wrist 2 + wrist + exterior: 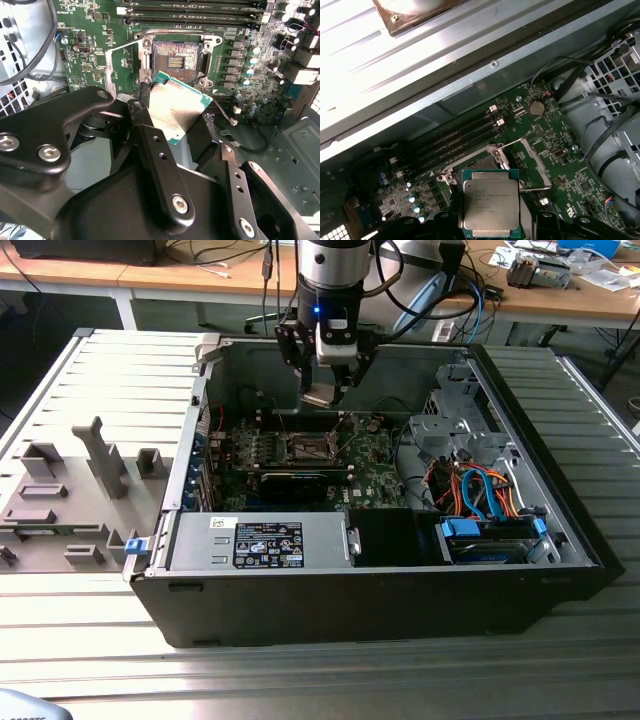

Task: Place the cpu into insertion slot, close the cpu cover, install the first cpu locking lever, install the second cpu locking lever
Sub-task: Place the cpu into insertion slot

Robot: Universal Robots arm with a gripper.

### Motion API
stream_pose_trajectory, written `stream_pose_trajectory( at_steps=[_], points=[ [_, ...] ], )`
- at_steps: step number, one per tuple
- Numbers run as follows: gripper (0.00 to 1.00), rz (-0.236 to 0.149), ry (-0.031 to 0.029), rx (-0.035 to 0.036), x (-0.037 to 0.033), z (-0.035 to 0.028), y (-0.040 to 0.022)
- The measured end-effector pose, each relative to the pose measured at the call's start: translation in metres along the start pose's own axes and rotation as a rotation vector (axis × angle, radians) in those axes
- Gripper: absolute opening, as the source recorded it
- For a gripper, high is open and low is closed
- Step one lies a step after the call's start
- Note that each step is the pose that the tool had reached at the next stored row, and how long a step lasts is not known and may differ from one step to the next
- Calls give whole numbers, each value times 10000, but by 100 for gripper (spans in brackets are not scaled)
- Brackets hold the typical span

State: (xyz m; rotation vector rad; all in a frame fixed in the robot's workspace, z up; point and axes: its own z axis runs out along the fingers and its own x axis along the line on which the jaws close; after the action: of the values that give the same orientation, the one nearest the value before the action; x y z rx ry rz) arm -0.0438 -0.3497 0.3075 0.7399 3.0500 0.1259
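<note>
My gripper [325, 390] hangs inside the open computer case [380, 590], shut on the cpu [320, 397]. The cpu [175, 107] is a flat square chip with a silver top and a green edge, pinched between two black fingers [141, 107]. It floats tilted a short way above the insertion slot [176, 61], a dark square socket with gold contacts that lies uncovered. The cpu cover [112, 65], a thin silver frame, is swung open to one side of the slot. In the first wrist view the cpu [491, 205] overlaps the slot [481, 162], with the open cover [532, 162] beside it.
Black memory slots [455, 137] run beside the socket. A long black card [295, 480] crosses the board in front of it. Drive cage [450, 425], coloured cables [480, 490] and a power supply [260, 540] crowd the case. A grey fixture [90, 470] stands at the exterior view's left.
</note>
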Motion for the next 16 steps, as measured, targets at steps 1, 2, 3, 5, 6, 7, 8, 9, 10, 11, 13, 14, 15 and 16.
stream_pose_trajectory(
  at_steps=[1, 2, 3, 5, 6, 7, 8, 9, 10, 11, 13, 14, 15, 16],
  points=[
    [54, 29, -2, 0, 0, 0, 0],
    [54, 54, -4, -1, 0, 0, 0],
    [54, 72, -6, -1, 0, 0, 0],
    [54, 110, -9, -1, 0, 1, 0],
    [54, 127, -10, -2, 0, 1, 0],
    [54, 154, -12, -2, 0, 1, 0],
    [54, 169, -14, -3, 0, 1, 0],
    [54, 185, -14, -4, 0, 2, 0],
    [54, 205, -16, -4, 0, 2, 0],
    [54, 222, -17, -4, 0, 2, 0],
    [54, 258, -20, -5, 0, 2, 0],
    [54, 282, -22, -5, 0, 2, 0],
    [54, 299, -23, -5, 0, 2, 0],
    [54, 317, -25, -5, 0, 2, 0]
  ],
)
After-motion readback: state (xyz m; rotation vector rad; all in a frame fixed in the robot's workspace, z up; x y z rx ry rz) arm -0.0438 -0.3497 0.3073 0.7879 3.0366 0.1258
